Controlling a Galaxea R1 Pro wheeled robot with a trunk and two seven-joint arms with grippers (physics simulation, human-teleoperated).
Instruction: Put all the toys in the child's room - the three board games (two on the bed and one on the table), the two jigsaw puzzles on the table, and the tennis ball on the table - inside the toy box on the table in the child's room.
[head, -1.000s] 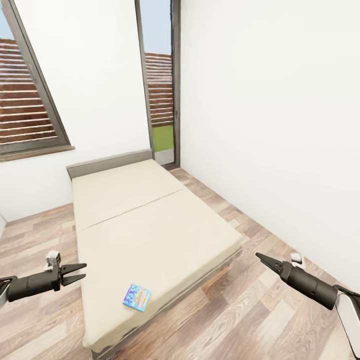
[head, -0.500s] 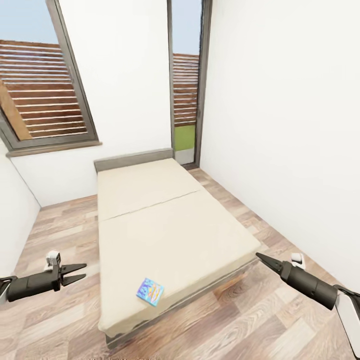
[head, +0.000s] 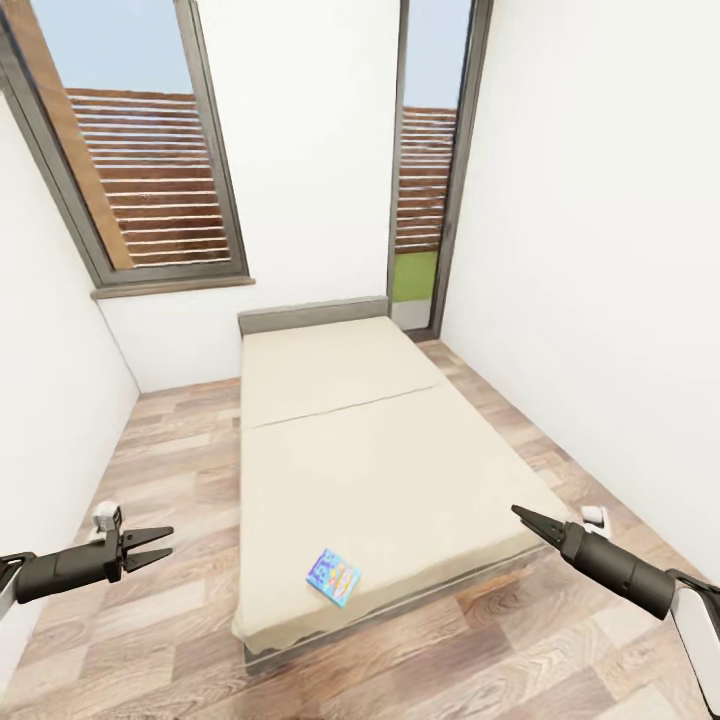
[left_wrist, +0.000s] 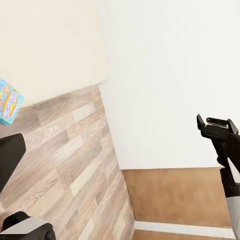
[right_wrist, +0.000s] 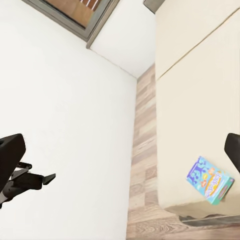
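A light blue cartoon board game lies flat near the foot corner of the beige bed. It also appears in the left wrist view as board game and in the right wrist view as board game. My left gripper hovers open over the floor to the left of the bed, holding nothing. My right gripper hangs open and empty beside the bed's right foot corner. Both are well apart from the game. The table, toy box, jigsaw puzzles and tennis ball are out of view.
The bed stands lengthwise in a narrow room, its grey headboard against the far wall. A white wall runs close on the left and another wall on the right. Strips of wooden floor flank the bed.
The whole picture has shifted, so the camera has turned: bed and game now sit further right, and the left wall has come into view. Both grippers keep their places in the picture.
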